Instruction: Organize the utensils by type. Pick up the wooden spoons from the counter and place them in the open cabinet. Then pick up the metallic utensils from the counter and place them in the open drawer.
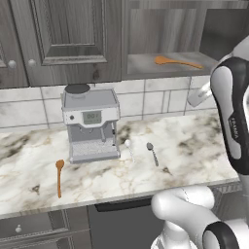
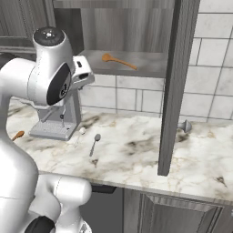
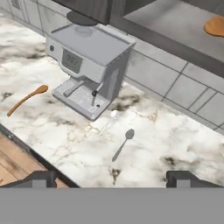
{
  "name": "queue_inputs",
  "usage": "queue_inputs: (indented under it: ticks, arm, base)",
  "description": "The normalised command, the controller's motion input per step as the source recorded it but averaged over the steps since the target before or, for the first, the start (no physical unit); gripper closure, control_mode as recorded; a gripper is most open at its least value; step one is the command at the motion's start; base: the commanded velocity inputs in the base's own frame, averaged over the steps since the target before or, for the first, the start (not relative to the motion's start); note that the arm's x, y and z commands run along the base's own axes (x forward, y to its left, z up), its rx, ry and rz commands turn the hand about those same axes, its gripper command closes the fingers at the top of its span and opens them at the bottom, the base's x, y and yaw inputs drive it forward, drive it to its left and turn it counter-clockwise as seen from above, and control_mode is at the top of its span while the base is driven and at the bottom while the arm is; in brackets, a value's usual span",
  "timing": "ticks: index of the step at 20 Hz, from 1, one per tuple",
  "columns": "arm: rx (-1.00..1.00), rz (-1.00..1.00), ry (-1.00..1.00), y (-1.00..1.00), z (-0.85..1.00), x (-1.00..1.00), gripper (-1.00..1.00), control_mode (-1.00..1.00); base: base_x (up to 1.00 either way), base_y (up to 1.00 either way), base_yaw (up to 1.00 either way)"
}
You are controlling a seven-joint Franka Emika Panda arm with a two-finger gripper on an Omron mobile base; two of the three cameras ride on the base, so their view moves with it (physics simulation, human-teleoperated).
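Note:
One wooden spoon (image 1: 177, 62) lies on the shelf of the open cabinet (image 1: 146, 63), also seen from the other side as the wooden spoon (image 2: 119, 61). A second wooden spoon (image 1: 59, 177) lies on the counter (image 1: 194, 151) left of the coffee machine, and shows as the wooden spoon (image 3: 27, 99) in the hand view. Two metallic spoons lie side by side to the right of the machine: a pale one (image 1: 129, 148) and a darker one (image 1: 152, 153). My gripper (image 3: 112, 179) hangs high over the counter, open, with nothing between its tips. The open drawer is hidden.
A grey coffee machine (image 1: 91, 124) stands on the counter against the tiled wall. The cabinet's open door (image 2: 175, 86) juts out edge-on over the counter's right part. Closed panelled cabinets (image 1: 63, 39) hang to the left. A small grey knob sits on the open door.

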Motion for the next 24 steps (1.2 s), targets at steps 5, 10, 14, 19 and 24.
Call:
queue_inputs:
  ticks: [5,10,14,19,24]
  arm:
    - [0.12,-0.17,0.08,0.45,-0.3,-0.29,-1.0,-1.0]
    - [0.0,-0.18,0.12,0.65,-0.39,-0.33,-1.0,-1.0]
    - [0.02,-0.09,0.22,0.41,-0.18,-0.14,-1.0,-1.0]
    - [0.0,0.0,0.28,0.36,-0.2,-0.16,-1.0,-1.0]
    - [-0.01,0.0,0.25,0.45,-0.42,-0.14,-1.0,-1.0]
  base:
    - [0.0,0.0,0.0]
    - [0.0,0.0,0.0]
    - [0.0,0.0,0.0]
    - [0.0,0.0,0.0]
    - [0.0,0.0,0.0]
